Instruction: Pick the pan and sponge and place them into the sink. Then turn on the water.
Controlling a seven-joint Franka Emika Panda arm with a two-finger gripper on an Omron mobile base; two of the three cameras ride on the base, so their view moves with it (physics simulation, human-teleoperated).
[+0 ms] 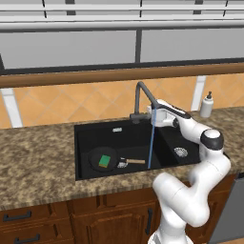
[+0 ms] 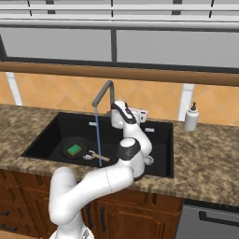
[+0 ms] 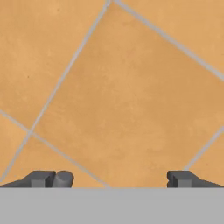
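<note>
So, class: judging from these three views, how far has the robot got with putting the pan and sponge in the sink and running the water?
Done: the round black pan with its wooden handle lies in the black double-basin sink, the green-topped sponge on it. A thin blue water stream falls from the grey gooseneck faucet.
In hand: nothing; the open pincer faces orange wall tiles.
Left: nothing visible.

White soap dispenser bottle [image 1: 206, 105] upright at the counter's [image 1: 38, 162] two o'clock, orange tiled backsplash [image 1: 71, 102] behind, wooden cabinets [image 1: 71, 221] below
</note>
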